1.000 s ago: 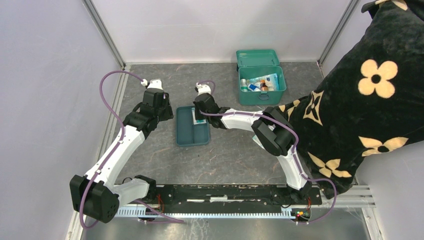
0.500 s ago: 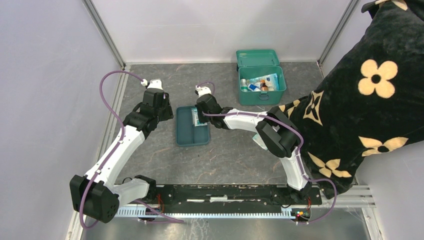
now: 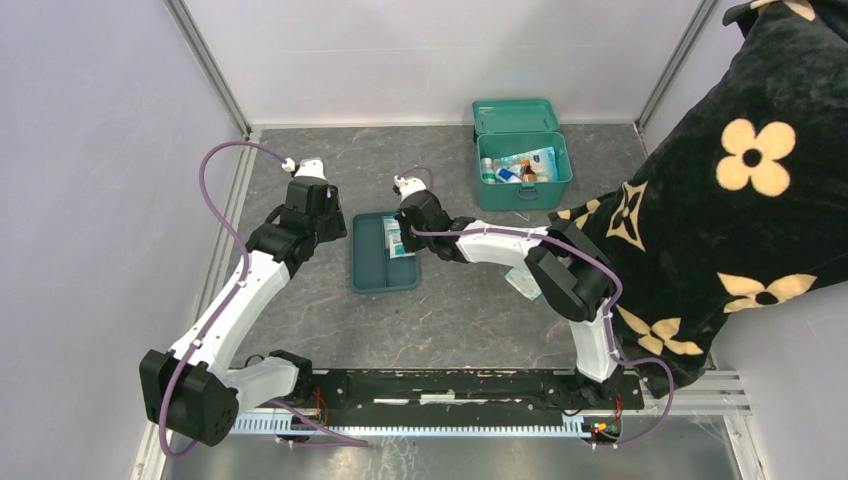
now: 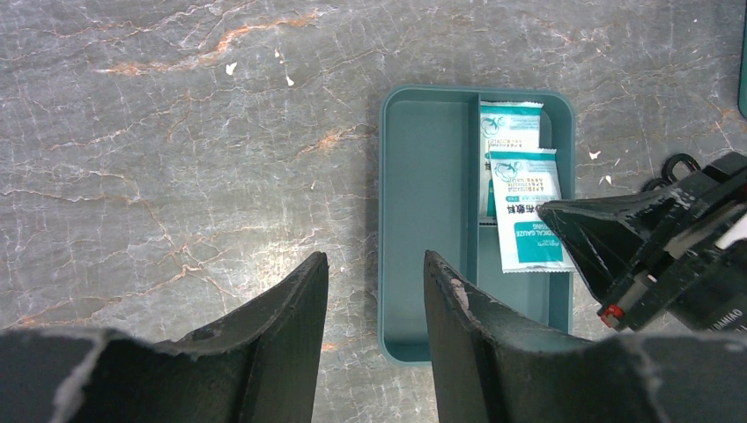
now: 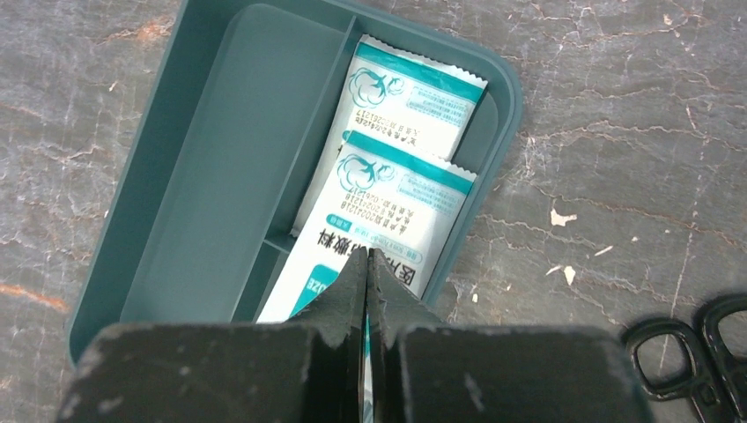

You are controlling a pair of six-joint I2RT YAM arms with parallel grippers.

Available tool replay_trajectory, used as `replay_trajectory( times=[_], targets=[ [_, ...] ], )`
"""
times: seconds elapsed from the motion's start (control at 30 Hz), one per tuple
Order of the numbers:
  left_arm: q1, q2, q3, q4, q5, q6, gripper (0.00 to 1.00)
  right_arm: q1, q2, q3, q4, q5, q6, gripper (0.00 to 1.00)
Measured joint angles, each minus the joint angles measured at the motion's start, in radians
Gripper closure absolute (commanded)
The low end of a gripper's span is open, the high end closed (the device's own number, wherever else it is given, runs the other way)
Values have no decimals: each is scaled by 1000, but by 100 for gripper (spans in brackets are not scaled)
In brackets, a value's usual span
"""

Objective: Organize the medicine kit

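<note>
Right claw (image 5: pixel 366 264) over tray's (image 5: pixel 220 159) packets (image 5: pixel 414 97)

Teal-green medicine kit (image 3: pixel 500 196) and tray (image 4: pixel 427 220); white-teal sachets (image 5: pixel 388 211)

The right hand (image 3: pixel 403 232) hovers over the teal tray (image 3: pixel 375 268), medicine kit (image 3: pixel 523 190) open behind.

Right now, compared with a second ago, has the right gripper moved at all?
Yes. The right gripper has shifted slightly rightward in the top view, toward the right edge of the divided tray, which has stayed put.
</note>
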Motion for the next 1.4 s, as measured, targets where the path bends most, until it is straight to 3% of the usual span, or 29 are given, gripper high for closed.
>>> replay_trajectory(
  times=[0.57,1.4],
  targets=[
    [0,0,0,0,0,0,49,0,-50,-10,-89,-44,-19,98],
    [0,0,-2,0,0,0,50,-2,93,134,-124,-34,-26,98]
  ],
)
